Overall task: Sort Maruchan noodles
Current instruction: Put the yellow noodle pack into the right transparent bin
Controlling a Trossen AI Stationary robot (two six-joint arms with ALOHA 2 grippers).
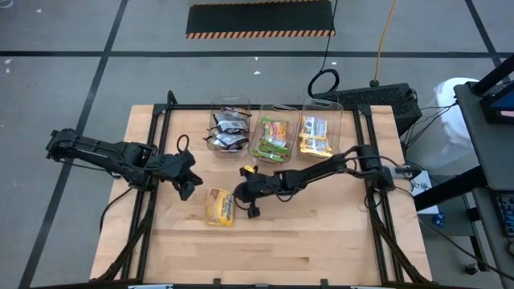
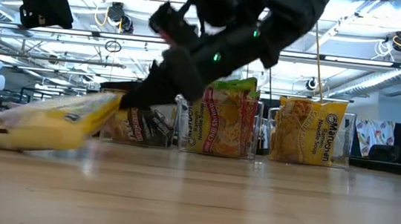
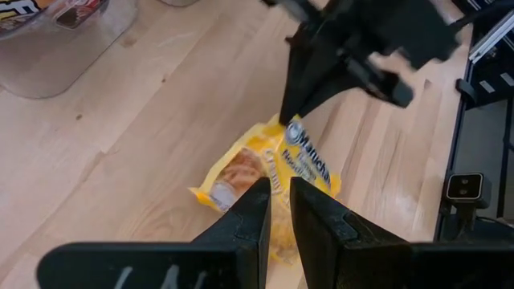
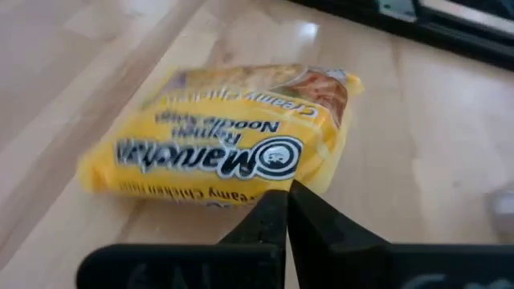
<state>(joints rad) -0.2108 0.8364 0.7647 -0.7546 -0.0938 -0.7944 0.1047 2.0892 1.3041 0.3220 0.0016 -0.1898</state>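
Wooden table (image 1: 321, 241) bears 1 yellow packet (image 1: 219, 206), its edge pinched by the closed right claw (image 1: 242, 194).

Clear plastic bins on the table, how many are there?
3, in a row along the table's far side: one with black packets, the middle one with green packets, one with yellow packets. No others show.

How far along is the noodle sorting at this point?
Nearly done: black packets, green packets and yellow packets each sit in their own clear bin. In hand: the right gripper is shut on the last yellow packet. Left: carrying it to the yellow bin.
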